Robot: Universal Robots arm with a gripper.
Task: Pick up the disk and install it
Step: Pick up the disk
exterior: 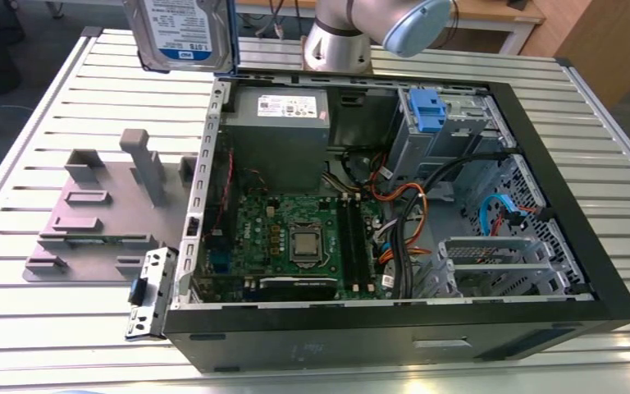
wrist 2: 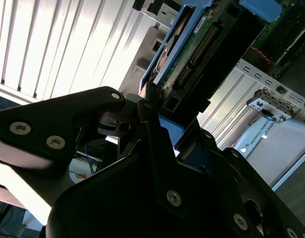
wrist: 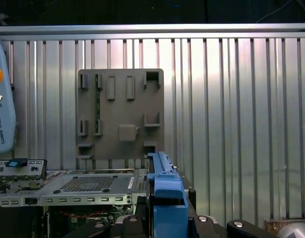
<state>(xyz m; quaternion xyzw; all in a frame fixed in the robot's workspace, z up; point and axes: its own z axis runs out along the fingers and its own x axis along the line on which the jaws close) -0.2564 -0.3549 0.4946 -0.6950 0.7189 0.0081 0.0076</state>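
Observation:
The disk (exterior: 180, 33), silver-grey with a white-and-blue label and a blue rail along its edge, hangs upright in the air above the table's far edge, just beyond the open computer case (exterior: 403, 320). In the second wrist view my black gripper (wrist 2: 157, 101) is shut on the disk (wrist 2: 192, 44), its connector edge and blue rails showing between the fingers (wrist 2: 88, 114). The first wrist view shows the disk's blue rail (wrist: 165, 198) standing on edge between the gripper's parts. The drive bay (exterior: 446, 123) with a blue clip (exterior: 426, 111) sits at the case's far corner, on the exterior view's right.
A grey fixture plate (exterior: 107, 217) with upright holders lies on the slatted table (exterior: 63, 328), on the exterior view's left of the case. A grey metal box (exterior: 280, 123), the motherboard (exterior: 293, 238) and cables (exterior: 403, 222) lie inside the case. The arm's base (exterior: 340, 45) stands behind it.

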